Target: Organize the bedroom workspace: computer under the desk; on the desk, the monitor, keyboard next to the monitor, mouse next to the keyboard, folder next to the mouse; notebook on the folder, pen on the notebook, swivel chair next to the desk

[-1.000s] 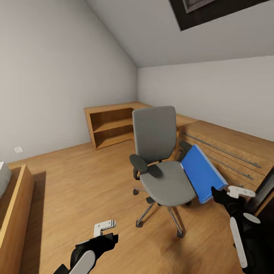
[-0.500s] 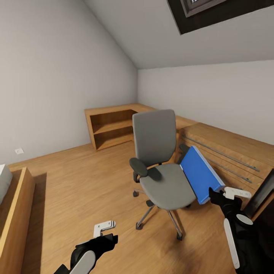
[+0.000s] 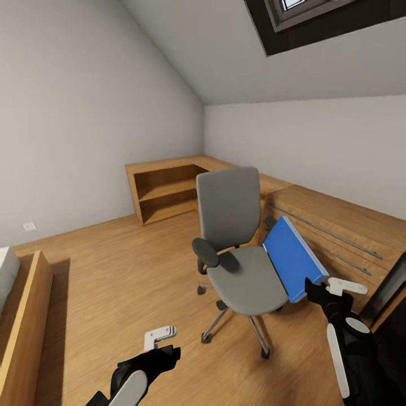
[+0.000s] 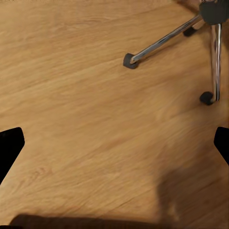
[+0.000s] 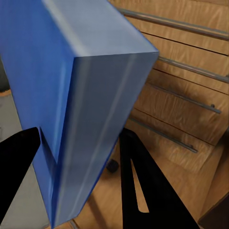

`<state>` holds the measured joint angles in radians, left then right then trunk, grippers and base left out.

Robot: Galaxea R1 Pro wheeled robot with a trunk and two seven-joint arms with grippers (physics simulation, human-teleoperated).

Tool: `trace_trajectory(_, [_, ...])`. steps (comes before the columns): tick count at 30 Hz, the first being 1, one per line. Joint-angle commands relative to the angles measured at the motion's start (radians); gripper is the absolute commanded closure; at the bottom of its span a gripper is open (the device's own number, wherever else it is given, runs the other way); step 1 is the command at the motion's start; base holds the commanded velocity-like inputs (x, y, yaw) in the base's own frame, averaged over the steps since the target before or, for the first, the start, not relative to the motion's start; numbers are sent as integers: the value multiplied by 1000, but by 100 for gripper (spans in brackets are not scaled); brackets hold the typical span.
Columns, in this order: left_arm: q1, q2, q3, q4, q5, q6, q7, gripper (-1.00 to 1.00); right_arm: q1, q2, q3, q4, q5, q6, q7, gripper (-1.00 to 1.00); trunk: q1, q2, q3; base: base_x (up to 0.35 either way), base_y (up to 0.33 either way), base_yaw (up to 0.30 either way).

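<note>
The grey swivel chair (image 3: 228, 208) stands on the wood floor in mid-room, its chrome base (image 4: 162, 40) also seen from the left wrist. A blue folder (image 3: 290, 256) stands tilted at the seat's right side, in front of the armrest. My right gripper (image 3: 324, 287) is shut on the folder's lower corner; in the right wrist view its black fingers (image 5: 143, 181) sit on either side of the folder (image 5: 71, 71). My left gripper (image 3: 160, 344) hangs low over the floor in front of the chair, open and holding nothing (image 4: 114, 143).
A light-wood chest with long bar handles (image 3: 338, 231) runs along the right wall behind the chair (image 5: 191, 95). An open wooden shelf unit (image 3: 163, 192) fills the far corner. A wooden bed frame (image 3: 22, 316) lies at the left. A dark object (image 3: 389, 287) shows at the right edge.
The head view has tilted up a little. My right gripper has raised the folder slightly against the chair and drawn it a bit leftward. The left gripper has barely moved.
</note>
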<state>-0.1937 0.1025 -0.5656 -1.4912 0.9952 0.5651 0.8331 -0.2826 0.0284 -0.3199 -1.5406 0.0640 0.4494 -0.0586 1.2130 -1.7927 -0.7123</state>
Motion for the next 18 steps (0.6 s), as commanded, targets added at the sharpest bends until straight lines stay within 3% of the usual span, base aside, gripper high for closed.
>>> trace_trajectory(1, [-1, 0, -1, -1, 5, 0, 9, -100, 0, 3, -1, -2, 5, 5, 0, 100, -4, 7, 2, -63, 0, 0])
trace_trajectory(18, [-1, 2, 2, -1, 6, -1, 9, -100, 0, 6, -1, -10, 1, 5, -3, 100, -69, 126, 56, -303, 0, 0])
